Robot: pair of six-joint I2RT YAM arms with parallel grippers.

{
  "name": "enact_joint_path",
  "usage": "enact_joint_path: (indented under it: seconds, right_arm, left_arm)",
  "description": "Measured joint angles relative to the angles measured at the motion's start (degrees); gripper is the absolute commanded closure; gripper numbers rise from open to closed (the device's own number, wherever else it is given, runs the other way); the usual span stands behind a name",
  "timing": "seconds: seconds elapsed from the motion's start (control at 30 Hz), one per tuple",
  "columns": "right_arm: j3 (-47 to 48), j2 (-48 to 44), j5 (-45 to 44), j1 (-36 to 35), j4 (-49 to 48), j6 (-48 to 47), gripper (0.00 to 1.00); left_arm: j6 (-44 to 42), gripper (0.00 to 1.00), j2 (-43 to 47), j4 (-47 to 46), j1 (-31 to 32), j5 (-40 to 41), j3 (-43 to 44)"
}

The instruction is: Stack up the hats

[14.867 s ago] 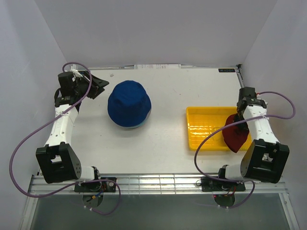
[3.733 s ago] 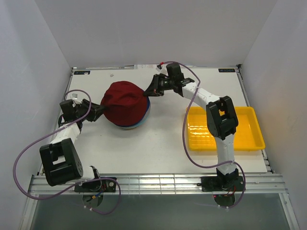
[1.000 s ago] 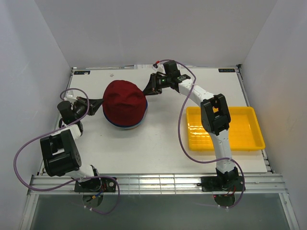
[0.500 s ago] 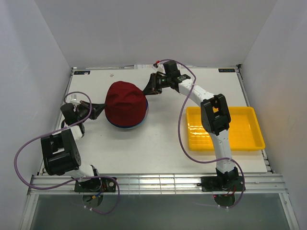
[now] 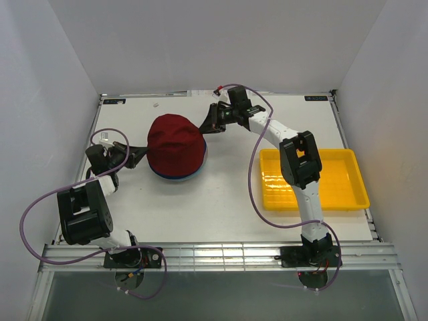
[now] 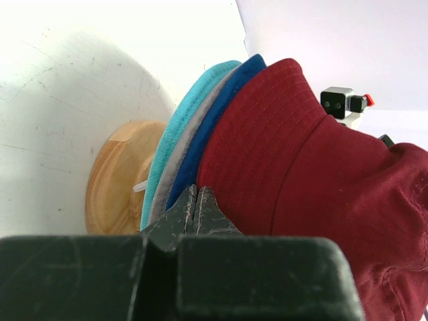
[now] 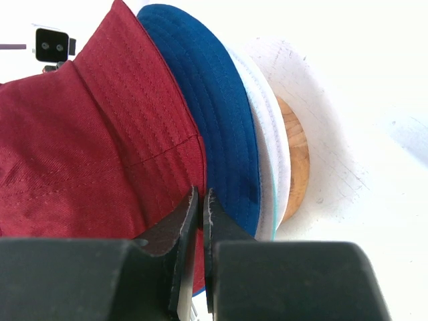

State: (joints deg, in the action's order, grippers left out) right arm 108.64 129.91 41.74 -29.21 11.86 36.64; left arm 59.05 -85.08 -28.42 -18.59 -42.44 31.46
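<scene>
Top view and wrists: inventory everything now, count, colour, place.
dark red hat: 1, dark red, stack top, table's left-centre
royal blue hat: 1, blue, under the red
grey hat: 1, grey, under the blue
teal hat: 1, teal, lowest
wooden stand: 1, light wood, beneath hats
tray: 1, yellow, right side
table: 1, white
left gripper: 1, black, shut, at stack's left brims
right gripper: 1, black, shut on dark red hat's brim

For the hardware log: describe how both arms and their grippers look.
The left arm and right arm have white links with boxy black joint housings. A purple cable loops loosely along each. The left gripper and right gripper are black, with dark, scuffed fingers tapering to thin tips.
</scene>
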Motion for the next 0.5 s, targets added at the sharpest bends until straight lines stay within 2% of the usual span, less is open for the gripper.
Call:
enact_joint_path:
  seconds: [0.5]
  right_arm:
    - [-2.0, -0.2, -0.2, 0.0, -2.4, 0.0, 0.92]
  left_arm:
    - [-2.7, 1.00, 0.3, 2.4, 0.5, 1.6, -0.1]
